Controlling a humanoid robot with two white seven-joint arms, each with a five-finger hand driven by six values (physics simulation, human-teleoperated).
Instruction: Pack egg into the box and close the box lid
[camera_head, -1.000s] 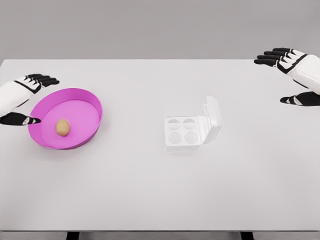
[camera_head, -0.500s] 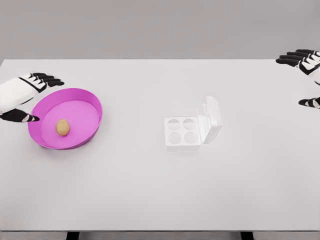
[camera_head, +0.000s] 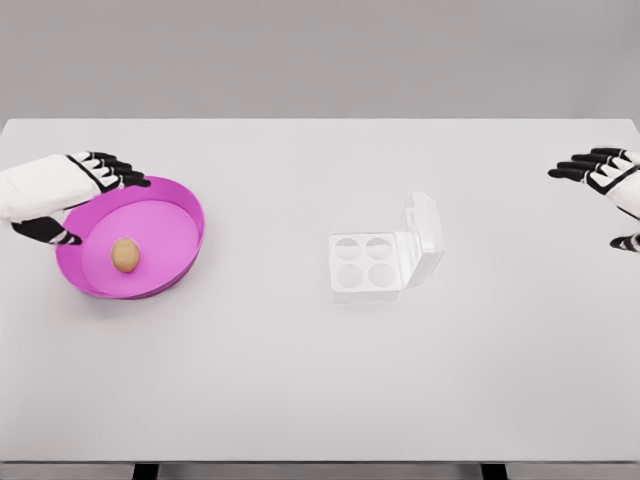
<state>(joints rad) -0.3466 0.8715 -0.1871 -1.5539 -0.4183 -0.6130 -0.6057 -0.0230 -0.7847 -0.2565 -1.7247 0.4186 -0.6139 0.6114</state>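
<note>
A tan egg (camera_head: 125, 254) lies in a magenta bowl (camera_head: 188, 215) at the left of the table. A white egg box (camera_head: 372, 262) with four cups sits near the middle, its lid (camera_head: 424, 236) standing open on the right side. My left hand (camera_head: 75, 195) hovers over the bowl's left rim, fingers spread and holding nothing, thumb below, a short way from the egg. My right hand (camera_head: 606, 190) is at the far right edge, open and far from the box.
The white table (camera_head: 300, 380) runs across the whole view, its front edge near the bottom of the picture. Grey wall behind.
My left hand has moved right, over the bowl's rim toward the egg. My right hand has drifted right and down, partly leaving the view. Egg and box have not moved.
</note>
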